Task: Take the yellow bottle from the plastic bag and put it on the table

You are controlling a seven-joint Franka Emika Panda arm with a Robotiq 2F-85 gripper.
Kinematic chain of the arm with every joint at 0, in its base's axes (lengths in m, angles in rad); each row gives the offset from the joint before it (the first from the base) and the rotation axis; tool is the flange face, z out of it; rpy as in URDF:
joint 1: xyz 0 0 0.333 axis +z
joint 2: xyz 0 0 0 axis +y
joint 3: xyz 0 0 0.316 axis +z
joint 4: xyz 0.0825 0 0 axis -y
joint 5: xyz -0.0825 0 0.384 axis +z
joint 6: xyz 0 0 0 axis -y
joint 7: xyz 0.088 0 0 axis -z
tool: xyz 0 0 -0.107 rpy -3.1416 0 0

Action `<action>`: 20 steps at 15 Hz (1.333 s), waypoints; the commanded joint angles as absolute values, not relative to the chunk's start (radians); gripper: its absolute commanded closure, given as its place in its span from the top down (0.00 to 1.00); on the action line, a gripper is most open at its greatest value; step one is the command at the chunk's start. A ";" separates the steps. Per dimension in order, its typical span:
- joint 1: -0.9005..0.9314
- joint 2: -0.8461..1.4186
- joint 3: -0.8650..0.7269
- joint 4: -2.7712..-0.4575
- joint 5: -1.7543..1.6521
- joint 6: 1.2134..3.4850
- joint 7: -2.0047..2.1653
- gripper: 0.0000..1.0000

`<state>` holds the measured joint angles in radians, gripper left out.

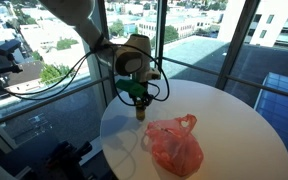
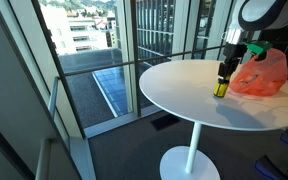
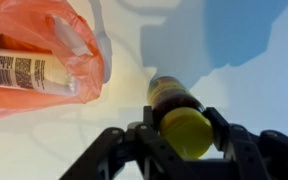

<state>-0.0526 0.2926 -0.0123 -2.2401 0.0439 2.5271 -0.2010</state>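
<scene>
The yellow bottle [image 3: 179, 112] has a dark body and a yellow cap. It stands upright on the white round table [image 1: 224, 110], and it also shows in both exterior views [image 1: 139, 110] [image 2: 221, 87]. My gripper [image 3: 182, 125] is shut on the bottle at its cap end and shows in both exterior views [image 1: 137, 97] [image 2: 225, 68]. The orange plastic bag [image 1: 174, 143] lies on the table beside the bottle, apart from it. It also shows in an exterior view [image 2: 259, 75] and in the wrist view [image 3: 34, 55], where a white labelled item shows inside it.
The table's edge [image 2: 174, 105] is close to the bottle. Glass windows and a dark railing [image 1: 44, 95] surround the table. A camera rig [image 1: 4, 60] stands inside the room.
</scene>
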 commanded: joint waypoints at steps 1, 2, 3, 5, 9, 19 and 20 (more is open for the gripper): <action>-0.074 0.300 0.007 -2.226 0.073 2.529 -0.231 0.30; -0.074 0.300 0.008 -2.225 0.075 2.527 -0.231 0.30; -0.076 0.300 0.009 -2.225 0.077 2.523 -0.232 0.30; -0.077 0.299 0.009 -2.225 0.078 2.521 -0.232 0.67; -0.082 0.298 0.010 -2.224 0.083 2.516 -0.235 1.00; -0.095 0.202 0.011 -2.239 0.134 2.433 -0.277 1.00; -0.092 0.185 0.001 -2.237 0.126 2.408 -0.260 1.00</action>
